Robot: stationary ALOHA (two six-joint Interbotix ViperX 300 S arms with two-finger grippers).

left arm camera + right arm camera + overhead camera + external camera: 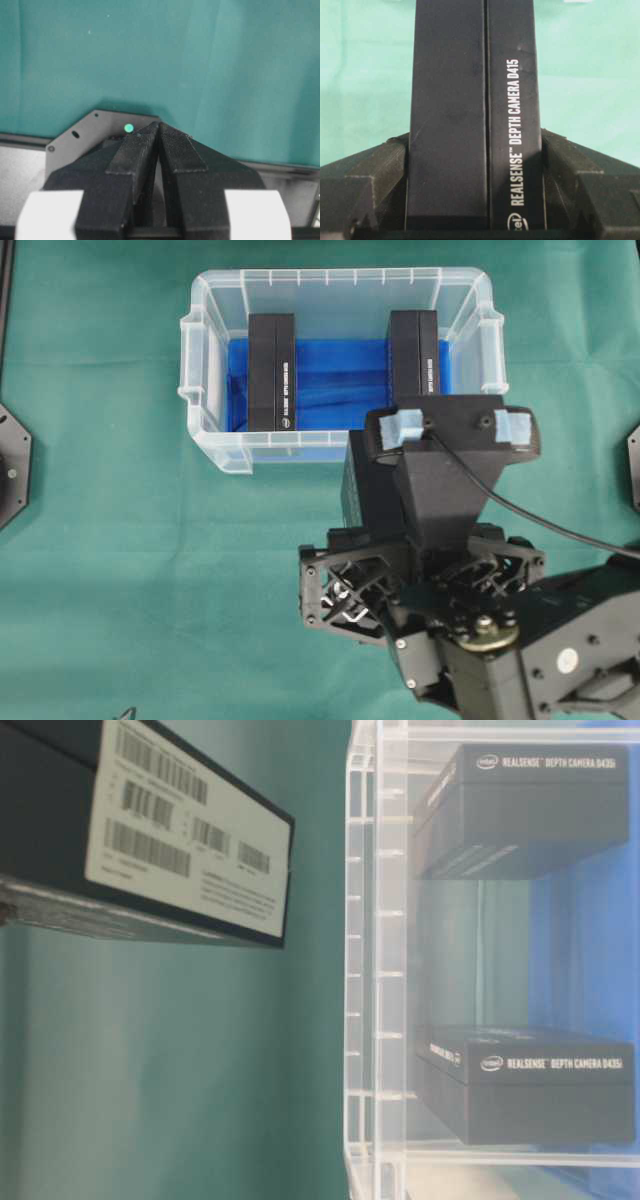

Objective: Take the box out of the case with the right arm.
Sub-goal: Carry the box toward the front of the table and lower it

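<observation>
Right tool [475,165] clamped on a black RealSense D415 depth camera box [472,115], a finger [375,175] pressed against each long side. Held box outside the clear plastic case [215,445], just past its near wall at about 5 o'clock from the case centre in the overhead view, mostly hidden under the right arm [450,500]. At table level, raised off the green bench [110,560], white barcode label [190,830] showing. Two more black RealSense boxes inside the case on the blue lining [335,390]: a left box [272,370] at 9 o'clock and a right box [413,352] at 3 o'clock, well apart, both lying parallel. Left tool [159,131] with fingers together at the tips, gripping nothing, hanging over the bench edge near a grey mounting plate [80,140].
</observation>
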